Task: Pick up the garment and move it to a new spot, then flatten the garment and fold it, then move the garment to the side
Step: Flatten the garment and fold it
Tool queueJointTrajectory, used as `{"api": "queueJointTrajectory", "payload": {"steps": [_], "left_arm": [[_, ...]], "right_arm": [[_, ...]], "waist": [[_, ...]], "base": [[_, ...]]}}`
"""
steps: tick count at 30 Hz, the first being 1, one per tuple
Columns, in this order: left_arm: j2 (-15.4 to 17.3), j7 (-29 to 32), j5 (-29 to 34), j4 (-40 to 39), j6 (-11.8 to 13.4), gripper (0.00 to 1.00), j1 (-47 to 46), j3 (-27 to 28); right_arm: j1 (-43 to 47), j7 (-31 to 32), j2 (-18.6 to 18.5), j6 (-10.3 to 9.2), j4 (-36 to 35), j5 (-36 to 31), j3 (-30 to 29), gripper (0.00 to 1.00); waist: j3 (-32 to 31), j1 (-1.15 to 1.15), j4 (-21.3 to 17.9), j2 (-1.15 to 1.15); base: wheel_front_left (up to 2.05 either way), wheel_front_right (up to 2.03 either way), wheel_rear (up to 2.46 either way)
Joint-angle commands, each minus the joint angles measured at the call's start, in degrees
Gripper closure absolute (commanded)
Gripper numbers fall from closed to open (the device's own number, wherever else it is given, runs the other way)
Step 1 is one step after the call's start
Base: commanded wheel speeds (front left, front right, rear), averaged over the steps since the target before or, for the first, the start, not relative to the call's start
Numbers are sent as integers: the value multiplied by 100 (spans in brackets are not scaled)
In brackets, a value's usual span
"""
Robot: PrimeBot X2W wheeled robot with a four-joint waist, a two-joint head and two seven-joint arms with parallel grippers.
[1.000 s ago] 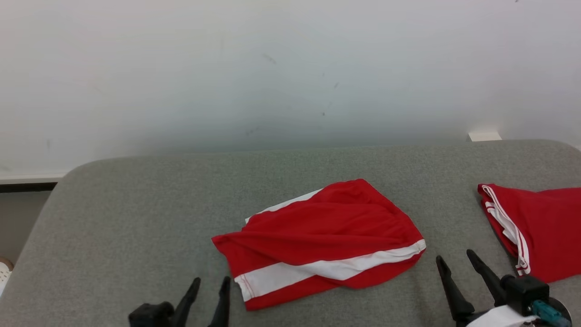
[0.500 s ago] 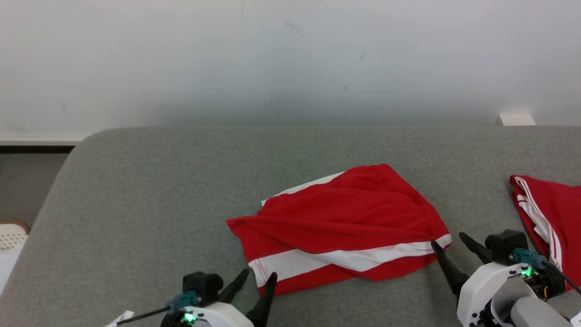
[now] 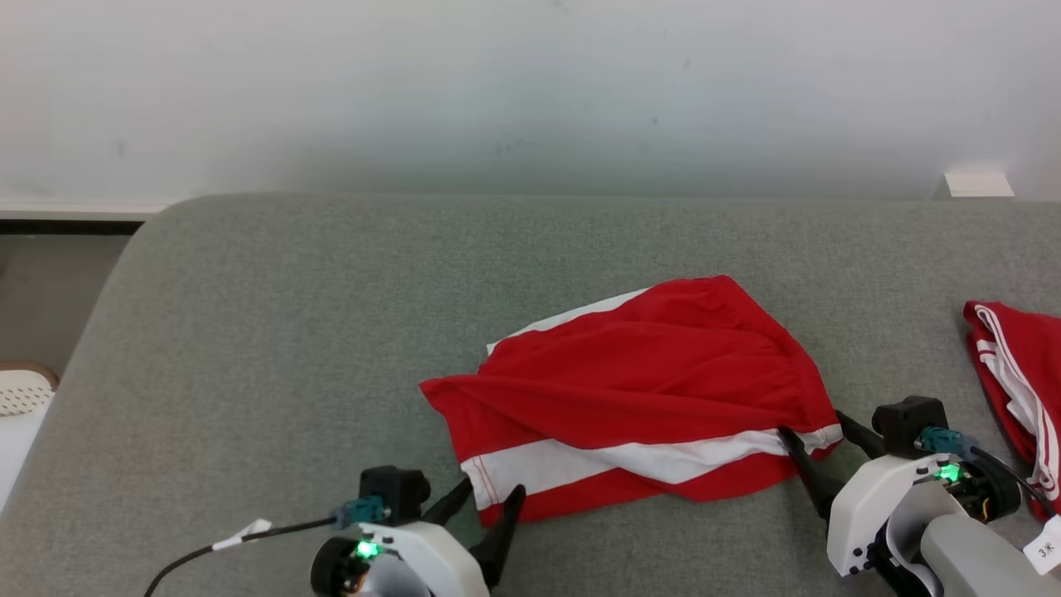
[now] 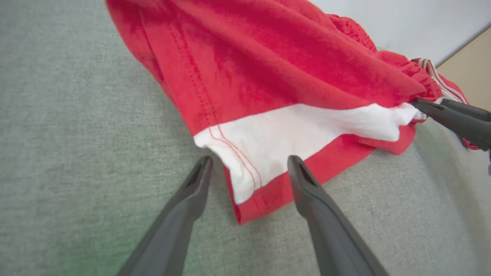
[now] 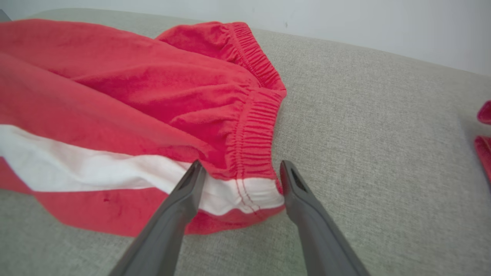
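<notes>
Upholstery of grey woven cloth covered a wide padded surface (image 3: 290, 332) that stood against a pale wall (image 3: 497, 83). At the far left edge, beyond the surface, lay a white perforated object (image 3: 21, 398), too cropped to identify. At the lower left, the left gripper (image 3: 493, 491) had its two dark fingers spread wide. They straddled the near left corner of the garment (image 3: 646, 373), where a white band met a red hem. In the left wrist view those fingers flanked the corner with nothing pinched between them. The garment, a pair of red shorts with a white side stripe, lay crumpled in the middle of the surface, its elastic waistband toward the right. At the lower right, the right gripper (image 3: 812, 424) was likewise spread wide, its fingers on either side of the waistband's near end at the white stripe, not clamped on it. Further right, well apart, a second red garment (image 3: 1015, 373) with white stripes lay at the edge of view.
</notes>
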Motion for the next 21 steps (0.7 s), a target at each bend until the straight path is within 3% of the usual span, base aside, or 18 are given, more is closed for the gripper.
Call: {"api": "queueJointTrajectory", "payload": {"steps": [1, 2, 3, 4, 5, 6, 14, 21], "left_arm": [[64, -114, -60, 31, 6, 0, -133, -69], [62, -160, -98, 72, 7, 29, -169, -105], [56, -205, -139, 112, 7, 66, -189, -154], [56, -232, -169, 147, 7, 94, -216, -200], [63, -278, -181, 180, 7, 100, -256, -223], [69, -327, -187, 212, 6, 100, -296, -244], [151, -582, -399, 232, 6, 100, -238, -435], [481, -596, -624, -406, 6, 100, -145, -533]], "right_arm": [[-98, -65, -25, -13, 54, 79, 83, 0], [-141, -121, -31, -13, 72, 117, 152, 0], [-173, -149, -31, -13, 98, 161, 207, 23], [-191, -158, -22, -13, 124, 213, 277, 57], [-206, -201, -20, -13, 139, 270, 344, 72], [-227, -220, -23, -13, 148, 332, 402, 100], [-117, -445, -141, -13, 39, 872, 744, 100], [109, -348, -520, -13, -691, 1841, 928, 100]], "waist": [[39, 0, -22, 0], [54, 0, -26, 0], [62, 0, -28, 0], [67, 0, -31, 0], [68, 0, -34, 0], [65, 0, -39, 0], [-246, 0, -39, 0], [-640, 0, -16, 0]], "base": [[0, 0, 0], [0, 0, 0], [0, 0, 0], [0, 0, 0], [0, 0, 0], [0, 0, 0], [0, 0, 0], [0, 0, 0]]}}
